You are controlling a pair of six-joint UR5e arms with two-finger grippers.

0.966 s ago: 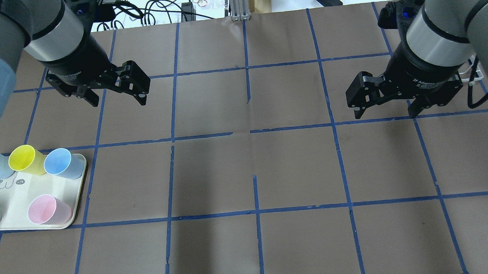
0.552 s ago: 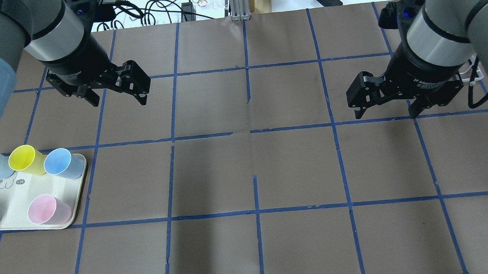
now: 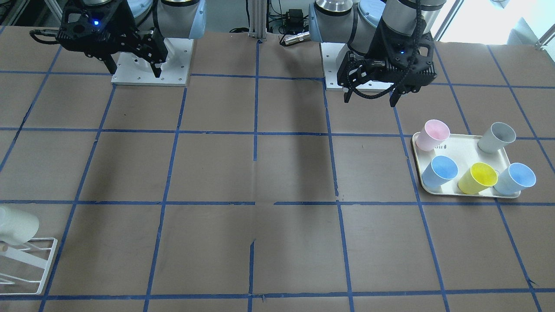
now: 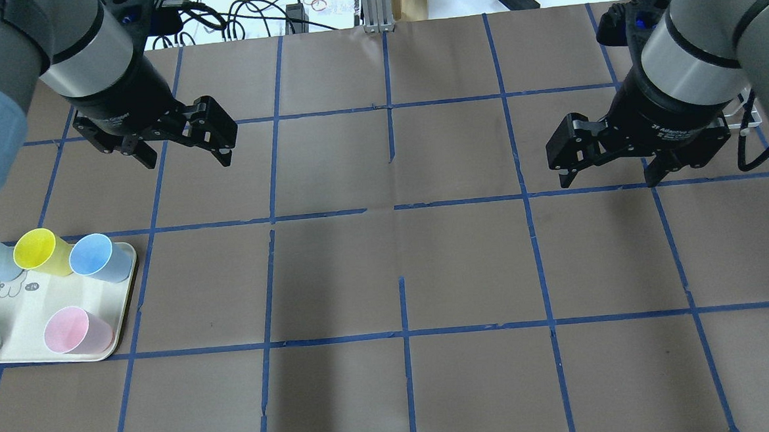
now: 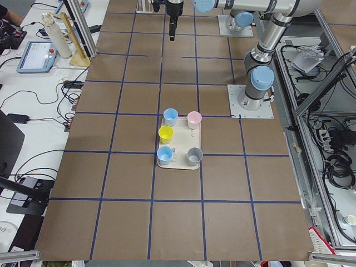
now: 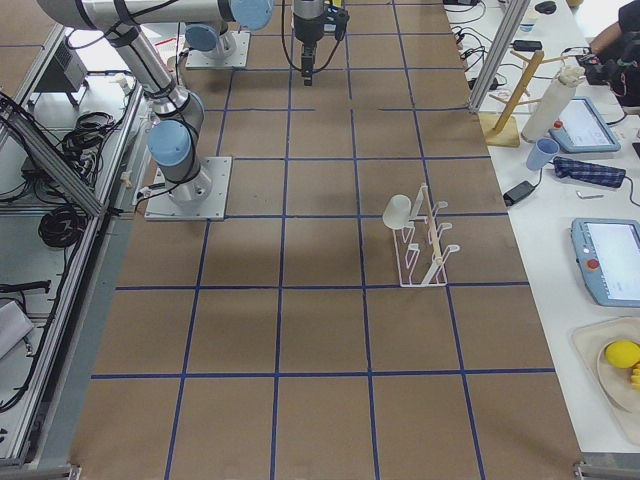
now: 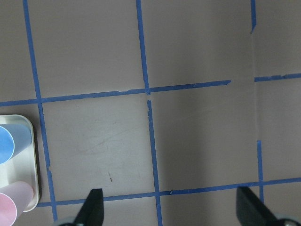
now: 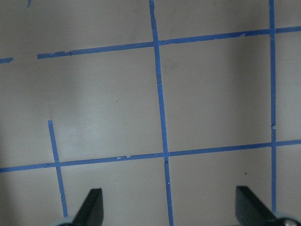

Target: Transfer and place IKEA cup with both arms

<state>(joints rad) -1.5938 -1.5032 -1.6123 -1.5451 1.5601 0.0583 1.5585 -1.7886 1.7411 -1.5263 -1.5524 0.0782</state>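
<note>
The off-white IKEA cup [image 3: 17, 225] hangs tilted on a peg of a white wire rack [image 3: 30, 260] at the table's right end; it also shows in the exterior right view [image 6: 398, 210]. My right gripper [image 4: 608, 179] hovers open and empty above the table, near the rack side but apart from the cup. In the front view it [image 3: 134, 71] sits near the right arm's base. My left gripper [image 4: 187, 159] hovers open and empty over the left half, and also shows in the front view [image 3: 370, 100]. Both wrist views show only bare table between spread fingertips [image 7: 91, 209] [image 8: 91, 207].
A cream tray [image 4: 27, 314] at the table's left end holds a pink cup [image 4: 74, 330], a yellow cup [image 4: 41, 250], two blue cups [image 4: 97, 256] and a grey cup [image 3: 497, 136]. Brown paper with a blue tape grid covers the table. Cables lie along the far edge.
</note>
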